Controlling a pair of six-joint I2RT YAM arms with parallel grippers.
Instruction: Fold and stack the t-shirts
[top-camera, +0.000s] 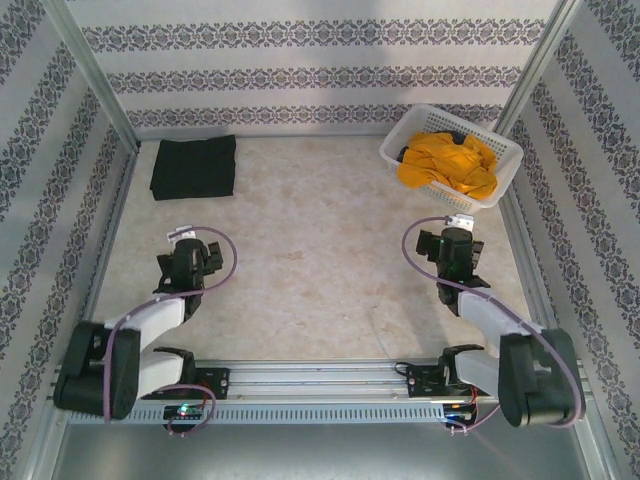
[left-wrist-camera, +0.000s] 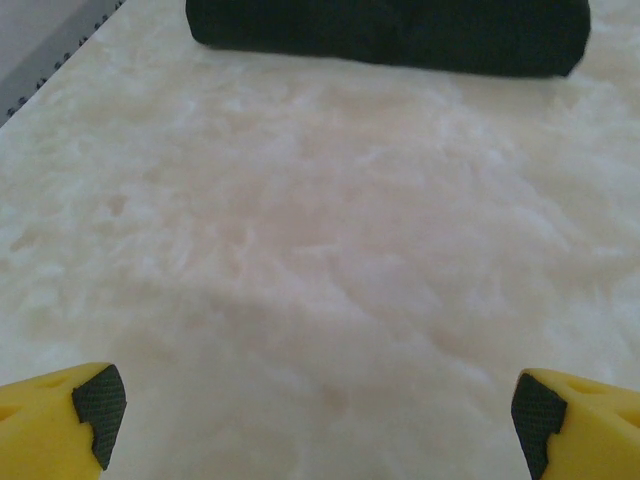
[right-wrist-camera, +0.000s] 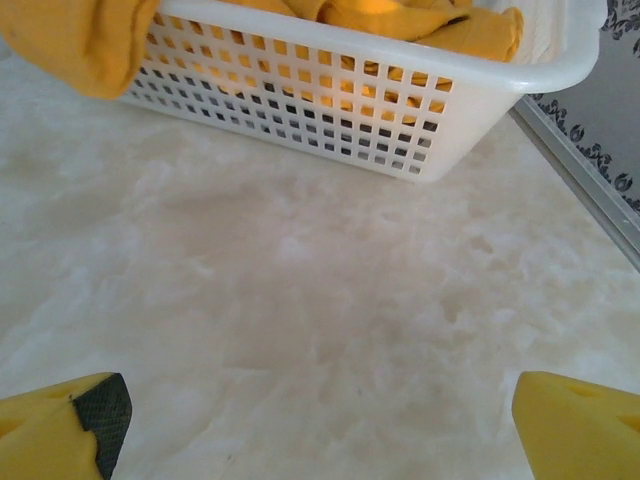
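A black t-shirt lies folded flat at the table's back left; its near edge runs across the top of the left wrist view. An orange-yellow t-shirt sits crumpled in the white lattice basket at the back right, one corner draped over the rim. My left gripper hovers in front of the black shirt, open and empty, its fingers wide apart. Short of the basket, my right gripper is open too, holding nothing.
The basket's wall stands just ahead of my right gripper. Metal rails and patterned walls close the table on three sides. Bare marble tabletop stretches between the two arms.
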